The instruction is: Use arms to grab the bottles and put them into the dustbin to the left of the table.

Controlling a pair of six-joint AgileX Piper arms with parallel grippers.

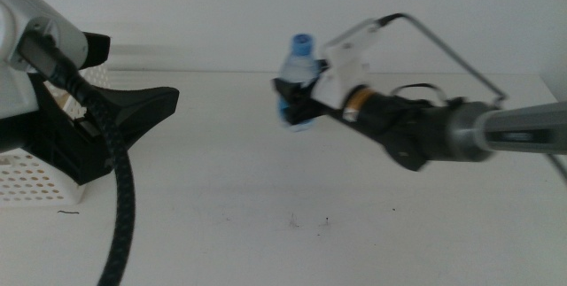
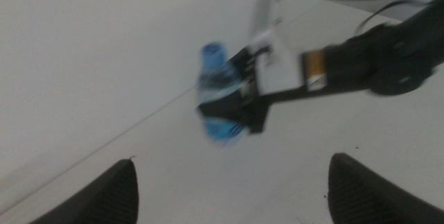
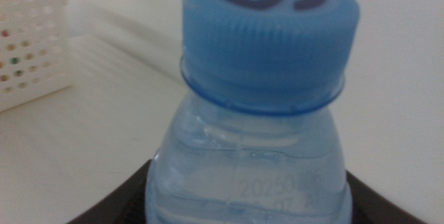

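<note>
My right gripper (image 1: pixel 298 104) comes in from the right and is shut on the small clear water bottle with a blue cap (image 1: pixel 299 63), holding it upright over the far middle of the table (image 1: pixel 266 189). The right wrist view shows the bottle (image 3: pixel 257 148) close up between the dark jaws. The left wrist view shows the bottle (image 2: pixel 216 85) in the right gripper (image 2: pixel 243 102), blurred. My left gripper (image 2: pixel 232 189) is open and empty at the left, near the white perforated dustbin (image 1: pixel 31 180). The red can and the yellow tea bottle are out of view.
The left arm's thick black cable (image 1: pixel 120 197) hangs in front of the dustbin. A grey cable (image 1: pixel 452 51) arches over the right arm. The dustbin's corner shows in the right wrist view (image 3: pixel 28 37). Small dark specks (image 1: pixel 292 224) mark the tabletop.
</note>
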